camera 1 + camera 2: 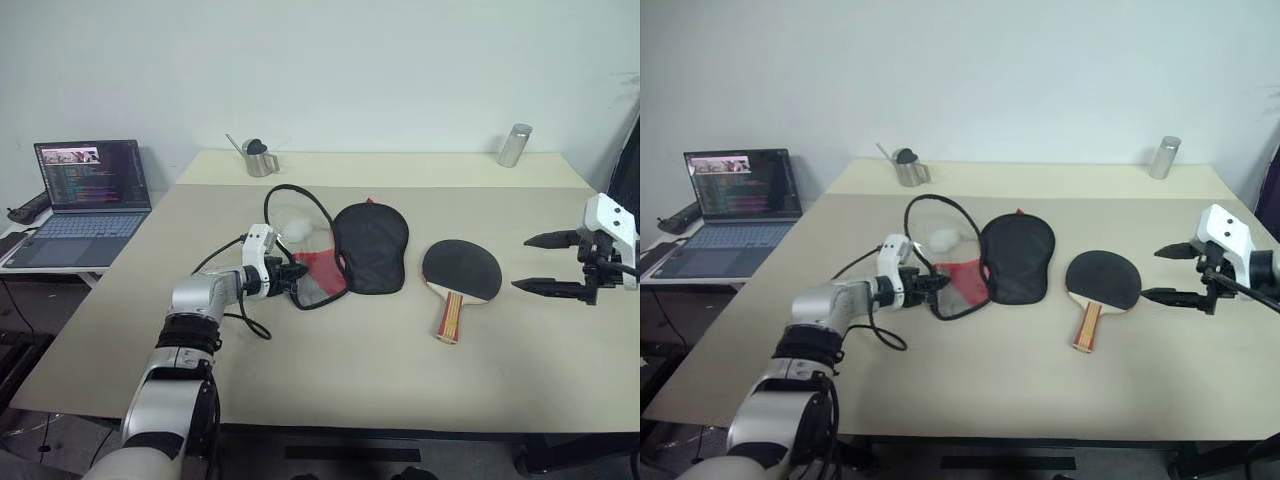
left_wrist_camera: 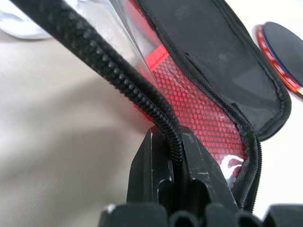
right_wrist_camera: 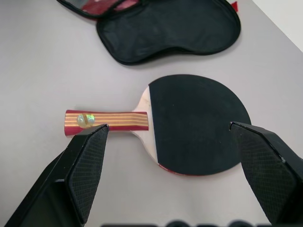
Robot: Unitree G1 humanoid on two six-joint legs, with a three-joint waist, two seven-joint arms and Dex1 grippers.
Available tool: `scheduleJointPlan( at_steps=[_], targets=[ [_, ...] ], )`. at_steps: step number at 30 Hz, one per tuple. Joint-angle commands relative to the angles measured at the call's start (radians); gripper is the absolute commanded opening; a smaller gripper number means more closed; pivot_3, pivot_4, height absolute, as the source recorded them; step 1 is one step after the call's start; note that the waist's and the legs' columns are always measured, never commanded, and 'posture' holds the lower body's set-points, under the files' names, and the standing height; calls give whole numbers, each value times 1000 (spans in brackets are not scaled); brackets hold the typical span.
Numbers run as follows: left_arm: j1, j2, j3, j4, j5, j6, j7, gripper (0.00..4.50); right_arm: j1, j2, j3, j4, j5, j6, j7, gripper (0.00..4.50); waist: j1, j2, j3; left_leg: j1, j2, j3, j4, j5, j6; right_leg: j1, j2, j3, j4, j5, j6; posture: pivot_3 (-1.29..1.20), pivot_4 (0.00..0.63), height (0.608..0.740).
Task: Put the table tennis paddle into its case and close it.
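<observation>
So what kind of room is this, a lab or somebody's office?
Probably a lab or test room, not an ordinary office: a plain white wall, a big bare table, and a laptop on a side desk with code on its screen.

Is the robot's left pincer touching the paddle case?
Touching. In the left wrist view the left pincer is shut on the black zip edge of the case, with the cord-like rim squeezed between its fingers.

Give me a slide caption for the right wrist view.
Open right gripper poised above the table tennis paddle, case lying beyond.
</observation>
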Motion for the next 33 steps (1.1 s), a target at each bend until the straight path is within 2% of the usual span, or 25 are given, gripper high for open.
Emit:
scheduleJointPlan(
  at_steps=[1,8,20,33],
  targets=[
    [-11,35,6,-17,-6,-15,-38,60,1,-28,-48,-34,27,8,-7,4500,-3,0,0,0,0,0,0,0,0,0,0,0,0,0,0,0,150,740],
    [-12,69,-4,-15,-1,-23,-87,60,15,-35,-51,-43,35,12,-16,4500,-11,0,0,0,0,0,0,0,0,0,0,0,0,0,0,0,150,740],
    [-56,-56,23,63,16,-106,81,60,5,-31,-34,-34,34,1,-29,4500,-10,0,0,0,0,0,0,0,0,0,0,0,0,0,0,0,150,740],
    [-152,-111,39,196,19,-191,97,60,-8,-24,-21,-34,32,-1,-29,4500,-11,0,0,0,0,0,0,0,0,0,0,0,0,0,0,0,150,740]
  ],
)
